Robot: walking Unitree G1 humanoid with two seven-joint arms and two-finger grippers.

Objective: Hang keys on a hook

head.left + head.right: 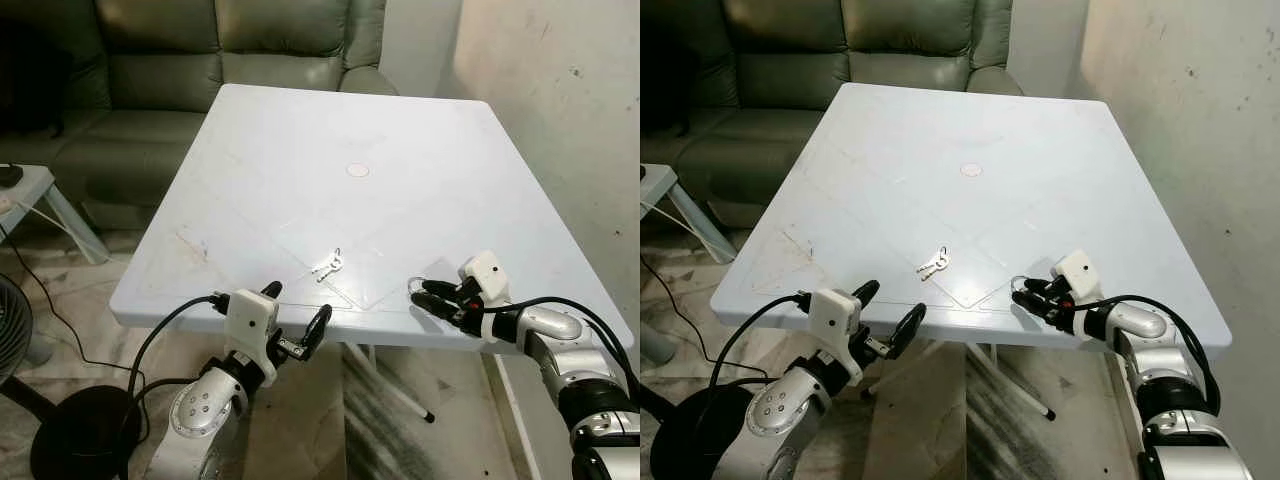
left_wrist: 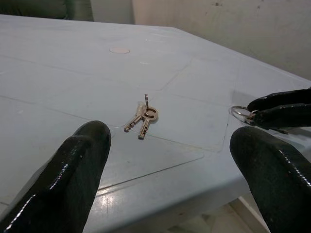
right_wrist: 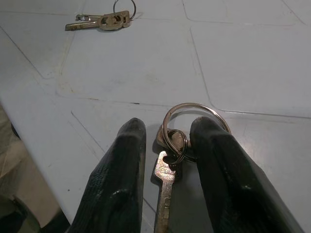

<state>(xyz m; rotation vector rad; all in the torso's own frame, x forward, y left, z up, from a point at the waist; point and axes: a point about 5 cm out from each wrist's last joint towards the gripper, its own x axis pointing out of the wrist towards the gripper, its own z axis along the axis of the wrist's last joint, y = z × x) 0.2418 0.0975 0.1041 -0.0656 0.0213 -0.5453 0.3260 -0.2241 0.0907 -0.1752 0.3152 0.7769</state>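
Observation:
On the white table [image 1: 300, 150], near its front edge, lies a small bunch of brass keys [image 1: 327, 265]. A second set, a steel key ring with a key [image 3: 170, 145], rests on the table at the front right. My right gripper [image 1: 420, 293] is partly open around it, with the ring poking out past the fingertips. My left gripper [image 1: 297, 303] is open and holds nothing. It hovers just above and in front of the table's front edge, pointing toward the brass keys [image 2: 142, 119].
A grey-green sofa [image 1: 200, 50] stands behind the table and a white wall [image 1: 560, 80] runs close along its right side. At the left are a small side table [image 1: 30, 190], a fan base [image 1: 70, 440] and a black cable on the floor.

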